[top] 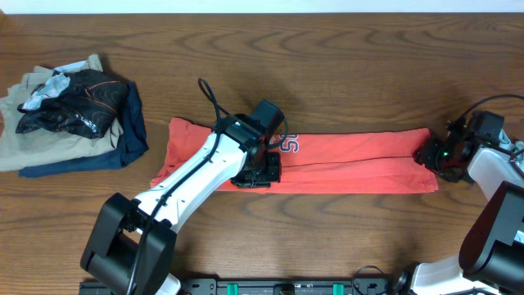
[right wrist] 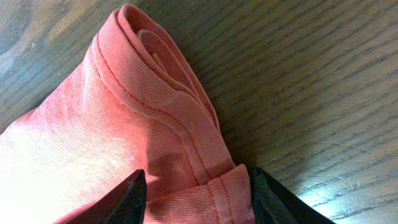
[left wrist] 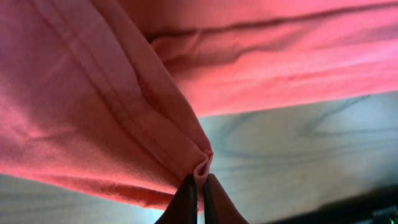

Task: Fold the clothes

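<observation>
Pinched tight in the left pincer (left wrist: pixel 199 186) is a thin fold of the coral-red T-shirt (top: pixel 352 160), taken near the shirt's middle, by its lettering. At the shirt's right end the right pincer (right wrist: pixel 196 190) is around the thick, rolled hem, its jaws half open and not clamped on the cloth. The shirt lies as a long folded strip across the counter (top: pixel 327 57), and well off its left end sits a pile of other garments (top: pixel 74 115).
</observation>
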Controlling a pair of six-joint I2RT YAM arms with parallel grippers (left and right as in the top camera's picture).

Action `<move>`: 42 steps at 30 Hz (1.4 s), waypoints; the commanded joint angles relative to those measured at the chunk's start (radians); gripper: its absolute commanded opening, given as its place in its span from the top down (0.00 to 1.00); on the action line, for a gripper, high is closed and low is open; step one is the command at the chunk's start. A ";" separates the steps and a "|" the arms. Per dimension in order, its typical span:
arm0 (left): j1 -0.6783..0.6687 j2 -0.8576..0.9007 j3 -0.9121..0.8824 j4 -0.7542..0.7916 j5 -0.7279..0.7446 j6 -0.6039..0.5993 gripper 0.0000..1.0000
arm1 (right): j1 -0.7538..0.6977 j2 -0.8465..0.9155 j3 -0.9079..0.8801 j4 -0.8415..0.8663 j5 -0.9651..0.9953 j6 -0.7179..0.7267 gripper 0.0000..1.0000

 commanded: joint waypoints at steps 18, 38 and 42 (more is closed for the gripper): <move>-0.030 0.009 -0.009 -0.050 0.095 0.023 0.94 | 0.002 0.007 -0.005 0.014 -0.003 0.000 0.48; 0.208 0.013 -0.009 0.273 -0.258 -0.031 0.93 | 0.002 0.007 -0.005 0.006 -0.003 -0.001 0.49; 0.219 0.034 -0.009 0.268 -0.259 -0.028 0.45 | 0.002 0.007 -0.005 0.006 -0.003 -0.001 0.49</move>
